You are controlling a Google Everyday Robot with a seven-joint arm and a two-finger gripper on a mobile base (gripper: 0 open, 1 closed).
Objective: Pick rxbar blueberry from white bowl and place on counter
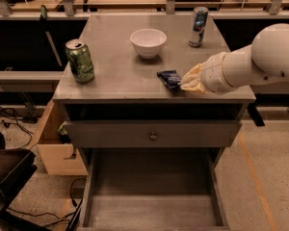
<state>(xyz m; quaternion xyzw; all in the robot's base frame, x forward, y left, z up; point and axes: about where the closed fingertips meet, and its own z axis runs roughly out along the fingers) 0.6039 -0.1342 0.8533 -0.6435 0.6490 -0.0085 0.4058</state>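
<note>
Rxbar lies on the desk near its front edge, with the claw at its right end. Whether the claw grips it cannot be told. A careless retreat could drag it off.

The tool is seen low over the front right of the worktop, its tip against the rxbar blueberry — the wrapper's end nearest the tool is covered by it, so whether the bar is gripped cannot be told. The wrapper's print is too small to be read. Behind the tool, the arm is cut off by the right edge. Beyond the tool, the slim can is blurred — its label is unreadable. Below the tool, the open drawer is cropped by the bottom edge.
</note>
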